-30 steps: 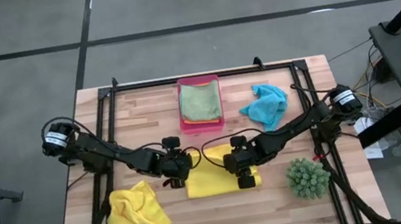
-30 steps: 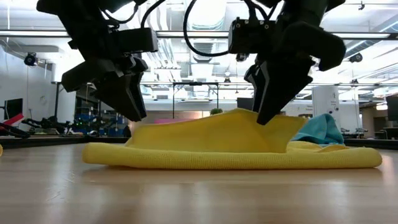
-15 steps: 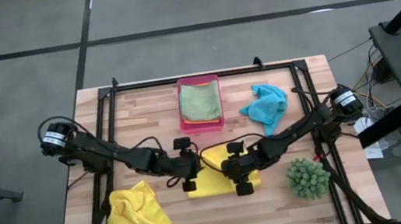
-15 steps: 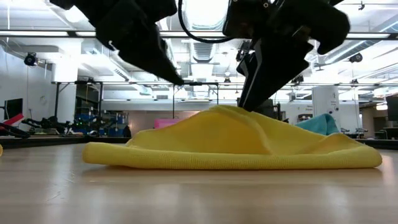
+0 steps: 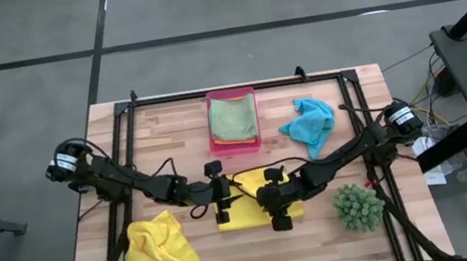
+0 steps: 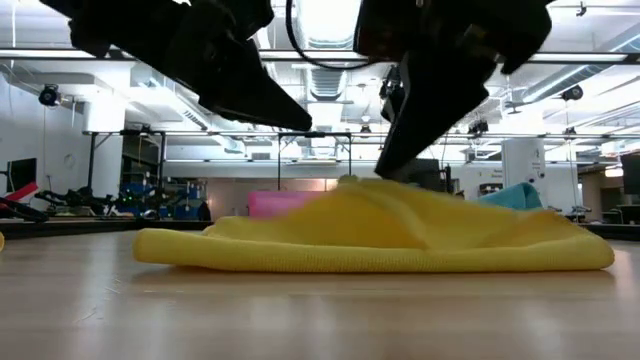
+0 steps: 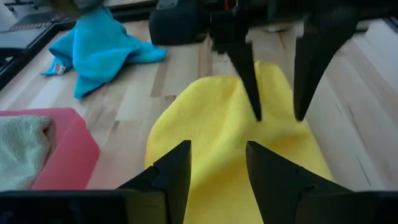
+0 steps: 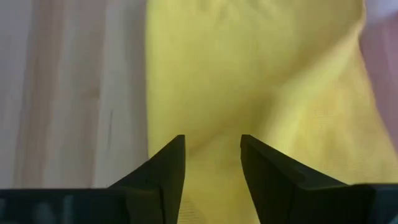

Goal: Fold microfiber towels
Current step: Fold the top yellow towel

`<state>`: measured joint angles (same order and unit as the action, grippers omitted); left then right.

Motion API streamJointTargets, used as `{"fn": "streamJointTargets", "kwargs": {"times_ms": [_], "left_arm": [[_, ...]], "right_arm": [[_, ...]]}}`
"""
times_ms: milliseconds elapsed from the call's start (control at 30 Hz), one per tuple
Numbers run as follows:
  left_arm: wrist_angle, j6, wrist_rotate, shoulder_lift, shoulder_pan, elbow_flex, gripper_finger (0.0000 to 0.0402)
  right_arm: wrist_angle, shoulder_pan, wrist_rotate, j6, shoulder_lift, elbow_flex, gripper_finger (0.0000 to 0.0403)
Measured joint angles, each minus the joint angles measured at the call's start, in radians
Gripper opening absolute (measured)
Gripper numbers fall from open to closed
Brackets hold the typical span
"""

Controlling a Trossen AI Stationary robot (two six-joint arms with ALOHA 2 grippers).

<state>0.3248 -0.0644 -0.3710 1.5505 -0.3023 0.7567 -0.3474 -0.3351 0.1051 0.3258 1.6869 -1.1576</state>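
Observation:
A yellow microfiber towel (image 5: 243, 213) lies folded over at the table's middle. Its lower layer is flat on the wood and its upper layer makes a soft hump (image 6: 380, 215). My left gripper (image 5: 228, 191) reaches in slanting down from the table's left and stands open above the towel's left part (image 7: 211, 124), clear of it in the low view (image 6: 300, 122). My right gripper (image 5: 260, 202) slants down from the right, open, with its tips at the top of the hump (image 6: 385, 172). Nothing lies between either pair of fingers. My right gripper's fingertips (image 7: 258, 115) stand right at the top of the yellow towel's hump, slanting down from the table's right. Whether they touch the cloth I cannot tell. Nothing is pinched between them.
A second yellow towel (image 5: 158, 246) lies crumpled at the near left. A turquoise towel (image 5: 308, 123) is bunched at the far right. The pink tray (image 5: 236, 147) at the far middle holds a light green towel (image 5: 232, 117). A spiky green plant (image 5: 357, 206) stands near right.
My left gripper has tipped up from pointing steeply down to a shallower slant and has shifted a little toward the table's right. The yellow towel's upper layer, which stood raised between the two grippers, has sunk into a low rounded hump on the lower layer.

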Motion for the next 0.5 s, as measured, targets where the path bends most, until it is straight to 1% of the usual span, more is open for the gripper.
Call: {"fn": "streamJointTargets", "kwargs": {"times_ms": [167,333,400,500], "left_arm": [[0.039,0.001,0.000,0.000,0.000,-0.029,0.0138],[0.040,-0.001,0.000,0.000,0.000,-0.046,0.0138],[0.039,-0.001,0.000,0.000,0.000,-0.047,0.0138],[0.040,-0.001,0.000,0.000,0.000,-0.049,0.0138]], "right_arm": [[-0.019,-0.001,-0.004,0.004,0.043,0.002,0.0189],[-0.073,0.004,0.002,0.004,0.000,0.001,0.0221],[-0.131,0.013,0.039,0.010,-0.028,0.001,0.0225],[-0.235,0.039,0.153,0.025,-0.074,0.001,0.0223]]}}
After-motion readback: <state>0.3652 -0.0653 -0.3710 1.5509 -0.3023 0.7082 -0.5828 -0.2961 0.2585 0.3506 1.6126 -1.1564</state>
